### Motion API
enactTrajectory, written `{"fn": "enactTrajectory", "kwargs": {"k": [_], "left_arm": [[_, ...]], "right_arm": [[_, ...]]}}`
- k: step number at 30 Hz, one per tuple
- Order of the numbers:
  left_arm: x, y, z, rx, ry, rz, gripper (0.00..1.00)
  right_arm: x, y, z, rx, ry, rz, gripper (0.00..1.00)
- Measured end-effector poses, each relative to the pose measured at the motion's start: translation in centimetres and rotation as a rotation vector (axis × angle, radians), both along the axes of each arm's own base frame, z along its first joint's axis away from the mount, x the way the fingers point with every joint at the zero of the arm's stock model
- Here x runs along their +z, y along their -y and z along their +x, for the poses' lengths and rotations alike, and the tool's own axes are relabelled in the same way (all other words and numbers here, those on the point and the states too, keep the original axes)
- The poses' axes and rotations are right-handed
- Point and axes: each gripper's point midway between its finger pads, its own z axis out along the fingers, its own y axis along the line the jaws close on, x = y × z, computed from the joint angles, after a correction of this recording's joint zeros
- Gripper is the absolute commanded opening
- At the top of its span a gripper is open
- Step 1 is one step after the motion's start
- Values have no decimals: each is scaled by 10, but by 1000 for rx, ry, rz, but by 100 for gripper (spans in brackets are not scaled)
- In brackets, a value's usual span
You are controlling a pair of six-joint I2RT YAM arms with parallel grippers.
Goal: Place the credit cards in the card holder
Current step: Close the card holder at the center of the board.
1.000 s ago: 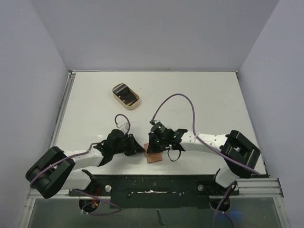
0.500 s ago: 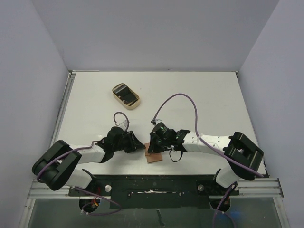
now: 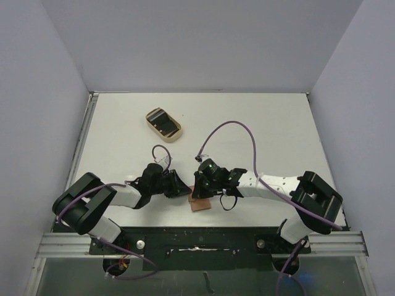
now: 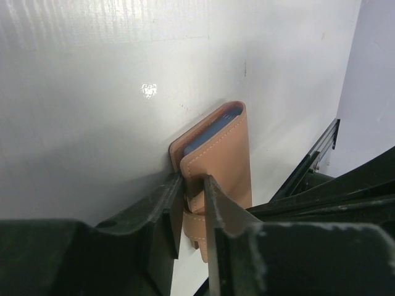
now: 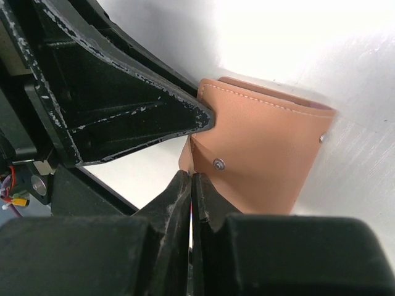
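Left wrist view: the left gripper (image 4: 193, 182) stands narrow, its two fingers (image 4: 165, 213) straddling the near end of the folded tan holder (image 4: 223, 148). A thin dark gap shows between one finger and the leather, so the jaws bracket it without a plain clamp. The holder lies on its broad side on the white table (image 4: 92, 86), and a strip of blue-grey lining shows between its leaves at the far end. Whether a card sits in there cannot be told.

From the right wrist, the right gripper (image 5: 192, 184) is closed, fingertips pressed together, with the tips at the holder's lower edge, just beside a small metal stud (image 5: 218, 163). A black finger of the left gripper touches the holder's upper left corner.

From above, both arms meet over the holder close to the table's near edge, about midway across. Well beyond, toward the far left, a tan tray (image 3: 175, 136) holds the dark cards (image 3: 162, 123).
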Motion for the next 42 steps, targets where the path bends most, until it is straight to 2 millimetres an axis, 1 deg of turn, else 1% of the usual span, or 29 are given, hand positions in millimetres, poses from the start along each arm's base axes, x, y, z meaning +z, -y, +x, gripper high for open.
{"fn": "enactTrajectory", "kwargs": {"k": [2,4,13,18,27,42], "left_arm": [[1,2,1,-2,-1,-7,6],[2,3,1,-3,-2,-14,0],[4,8,2,-27,1,-34,0],[6,10,2,-36,9,-45,0],[7,10,1,-48,16,-45,0],[5,10,0,-56,24,-38,0]], "right_arm": [[0,0,1,1,4,-2,0],[-1,1,2,-1,12,-6,0],[-10,9,3,-8,33,-34,0],[-10,10,7,-16,49,-31,0],[-10,19,13,-43,50,-30,0],[-10,21,15,-52,41,-20,0]]}}
